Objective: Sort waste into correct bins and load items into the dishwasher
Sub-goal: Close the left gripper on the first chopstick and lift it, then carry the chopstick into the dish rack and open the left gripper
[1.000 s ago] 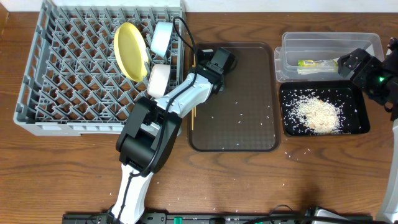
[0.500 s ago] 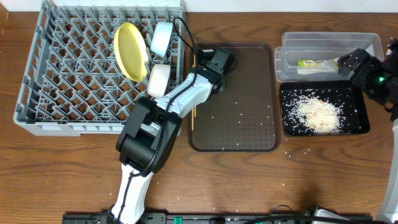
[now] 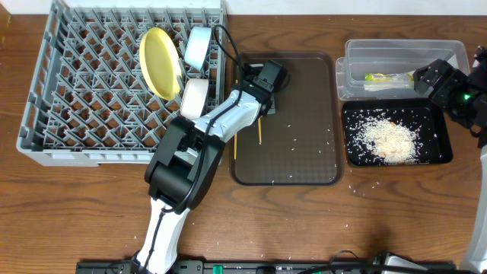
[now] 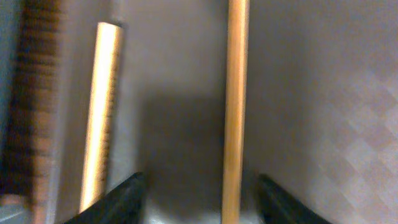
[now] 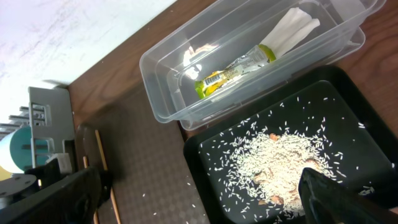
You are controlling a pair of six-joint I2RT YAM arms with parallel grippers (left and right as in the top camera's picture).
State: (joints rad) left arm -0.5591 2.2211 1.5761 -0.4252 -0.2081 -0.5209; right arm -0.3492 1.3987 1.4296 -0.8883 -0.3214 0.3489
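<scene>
Step in hand: picking a chopstick off the brown tray, presumably for the dish rack. The left hand sits low over the tray's upper left part. Its fingers are spread, and the chopstick runs between them, nearer the right-side one. A gap shows on both sides of the stick, so nothing is gripped. A second chopstick lies roughly parallel just beside it, outside the fingers and close along the tray's left rim. The overhead view shows both sticks flat on the tray, near the rack's right wall. The rack holds a yellow plate and two cups among the pegs. The right hand hangs at the far right of the desk, fingers wide and empty. It is above the black tray of rice, beside the clear bin holding wrappers. Judgement: the next move calls for closing on the one stick without catching its neighbour, then lifting. The stick is thin and lies flat, so the fingertips need to be right down at the surface, or it may roll or slip out.
</scene>
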